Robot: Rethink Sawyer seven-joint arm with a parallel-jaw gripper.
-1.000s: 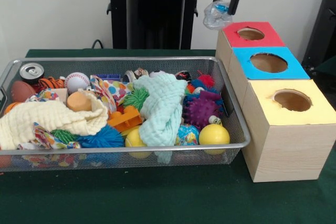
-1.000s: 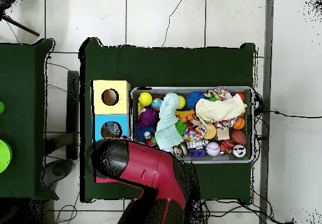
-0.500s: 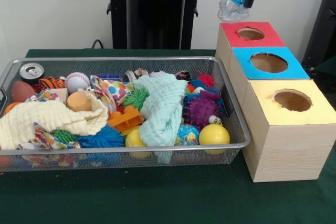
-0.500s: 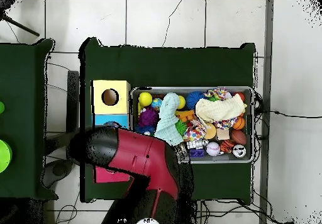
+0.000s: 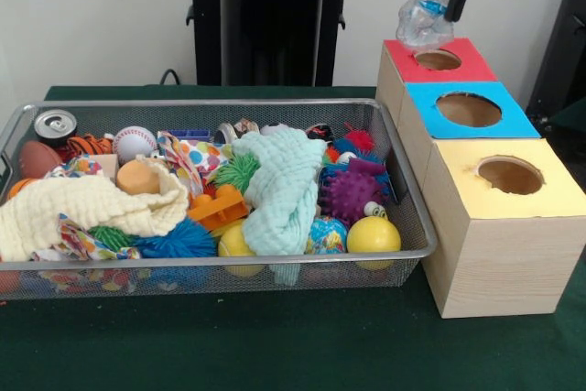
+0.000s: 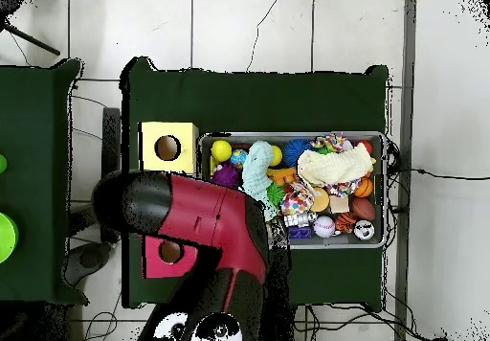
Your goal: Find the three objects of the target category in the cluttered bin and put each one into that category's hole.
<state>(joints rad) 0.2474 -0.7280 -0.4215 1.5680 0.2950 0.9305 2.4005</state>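
In the front view my gripper point(image 5: 440, 4) hangs at the top right, shut on a crumpled clear plastic bottle point(image 5: 419, 21) with a blue cap. The bottle is in the air just above the left rear part of the red box point(image 5: 462, 70), close to its round hole point(image 5: 438, 59). In front of it stand the blue box point(image 5: 513, 121) and the yellow box point(image 5: 549, 199), each with a hole. In the overhead view the red arm point(image 6: 206, 224) hides the gripper, the bottle and the blue box; the red box point(image 6: 153, 261) and yellow box point(image 6: 168, 131) show.
A wire mesh bin point(image 5: 229, 267) left of the boxes holds several toys, balls, cloths and a drink can point(image 5: 55, 124). A mint cloth point(image 5: 284, 185) and a cream cloth point(image 5: 82, 208) cover part of the pile. From overhead the bin's rim point(image 6: 291, 134) is visible.
My gripper has carried the bottle to the right, from left of the red box to over its rear left part. From overhead the arm has swung left, uncovering the red box's hole.
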